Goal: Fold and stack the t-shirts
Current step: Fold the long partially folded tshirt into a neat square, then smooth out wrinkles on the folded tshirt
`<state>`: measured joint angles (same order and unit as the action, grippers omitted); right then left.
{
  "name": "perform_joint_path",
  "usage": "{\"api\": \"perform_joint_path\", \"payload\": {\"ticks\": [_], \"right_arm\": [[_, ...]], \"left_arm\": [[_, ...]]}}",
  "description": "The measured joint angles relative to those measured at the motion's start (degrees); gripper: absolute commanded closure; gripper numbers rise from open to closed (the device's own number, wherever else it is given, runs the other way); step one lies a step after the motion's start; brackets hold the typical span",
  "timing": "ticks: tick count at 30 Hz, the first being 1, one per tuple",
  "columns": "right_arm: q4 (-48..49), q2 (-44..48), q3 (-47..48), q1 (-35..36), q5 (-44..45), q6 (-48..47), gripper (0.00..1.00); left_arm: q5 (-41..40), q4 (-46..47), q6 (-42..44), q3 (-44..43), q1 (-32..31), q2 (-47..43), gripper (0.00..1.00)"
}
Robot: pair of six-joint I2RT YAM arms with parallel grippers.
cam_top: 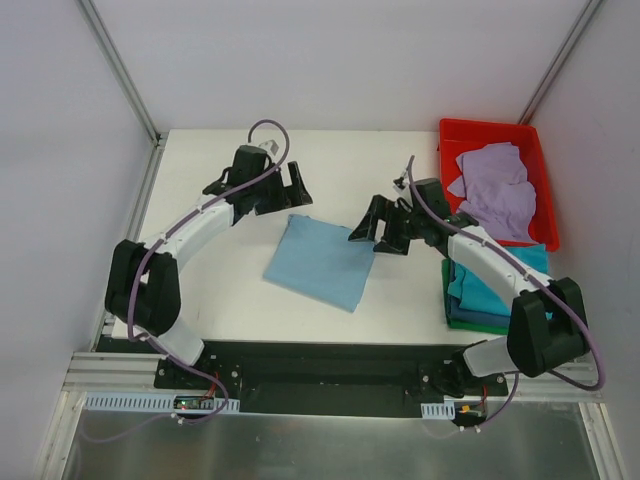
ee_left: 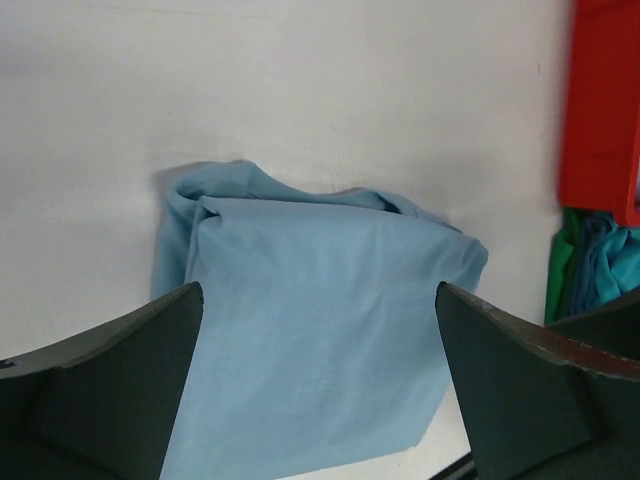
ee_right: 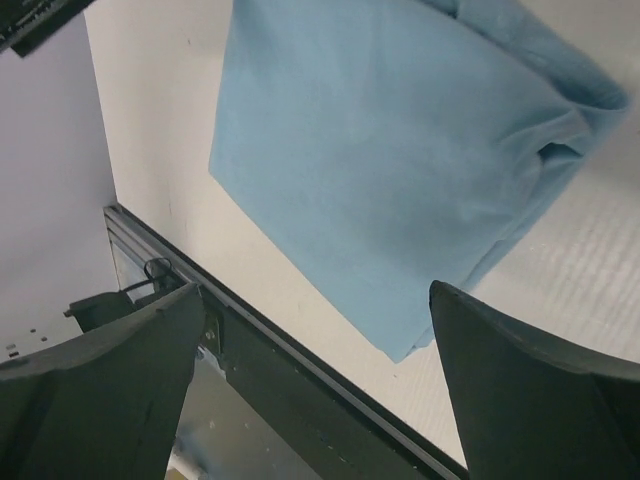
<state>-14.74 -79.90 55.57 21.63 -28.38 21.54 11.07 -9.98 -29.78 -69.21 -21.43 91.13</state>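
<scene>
Top view: a folded light blue t-shirt (cam_top: pixel 322 262) lies flat in the middle of the white worktop (cam_top: pixel 200 200), skewed, its longer sides running left to right and slanting toward the near edge. The left pincer (cam_top: pixel 292 190) hangs just beyond the far left corner and the right pincer (cam_top: pixel 372 228) at the far right corner. Both are spread wide and hold nothing. A stack of folded tees (cam_top: pixel 490 295) sits at the right near edge, beside the right arm, so a carry to it looks like that arm's job. A lavender t-shirt (cam_top: pixel 495 190) waits crumpled in the red bin (cam_top: pixel 450 130).

Left wrist view: the left pincer (ee_left: pixel 320 295) gapes over the light blue t-shirt (ee_left: pixel 310 330), whose rolled fold edge lies on its far side. The red bin (ee_left: pixel 600 100) and the stack of folded tees (ee_left: pixel 590 270) show at the right.

Right wrist view: the right pincer (ee_right: pixel 315 295) stands wide and empty above the light blue t-shirt (ee_right: pixel 400 170), with one corner pointing down between the fingers.
</scene>
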Motion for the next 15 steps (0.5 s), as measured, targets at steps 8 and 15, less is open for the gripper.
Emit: {"api": "perform_joint_path", "payload": {"ticks": [8,15], "right_arm": [[1.5,-10.0,1.9,2.2,1.9,-0.8,0.04],[4.3,-22.7,8.2,-0.5,5.1,-2.0,0.04]], "left_arm": [[11.0,2.0,-1.1,-4.5,-0.4,12.4,0.01],[11.1,2.8,-3.5,-12.3,-0.3,25.8,0.02]]}}
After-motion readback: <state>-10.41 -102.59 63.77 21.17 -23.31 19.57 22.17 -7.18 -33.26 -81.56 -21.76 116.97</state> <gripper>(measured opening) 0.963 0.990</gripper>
